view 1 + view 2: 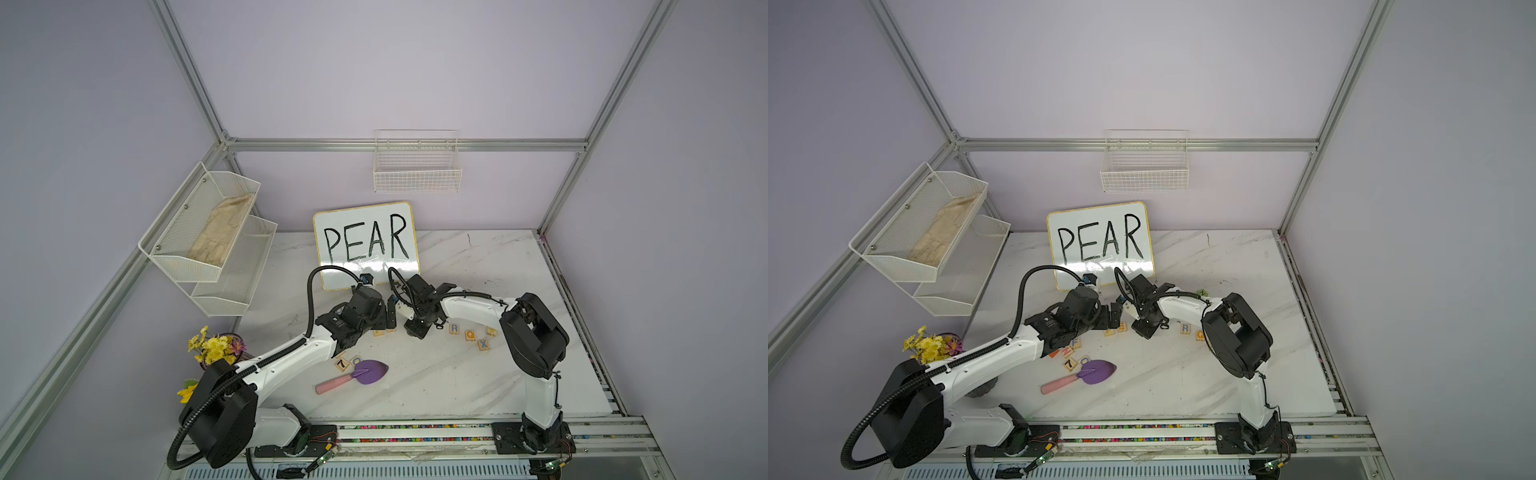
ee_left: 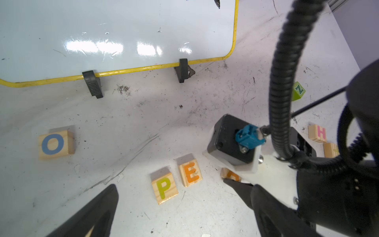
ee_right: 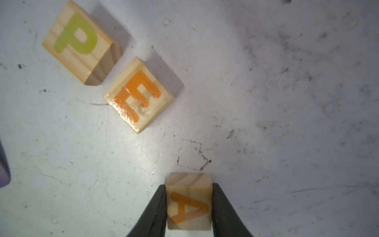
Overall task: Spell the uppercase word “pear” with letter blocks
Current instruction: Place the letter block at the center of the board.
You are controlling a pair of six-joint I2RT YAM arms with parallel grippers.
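Right gripper (image 3: 188,185) pinching A block (image 3: 188,205) | left gripper (image 2: 170,183) spread, empty | P block (image 3: 77,41), E block (image 3: 139,94) middle of table (image 1: 457,382) | A just beside E, away from P | R block (image 1: 454,328) judged next, nearer right arm

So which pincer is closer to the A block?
Right. The right pincer is shut on the A block; the left pincer hangs open beside it.

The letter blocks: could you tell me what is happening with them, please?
The robot is spelling PEAR, copying the whiteboard. The P block and E block lie side by side. The right end effector is shut on the A block beside them. The R block waits apart; the left end effector hangs open near the P and E blocks.
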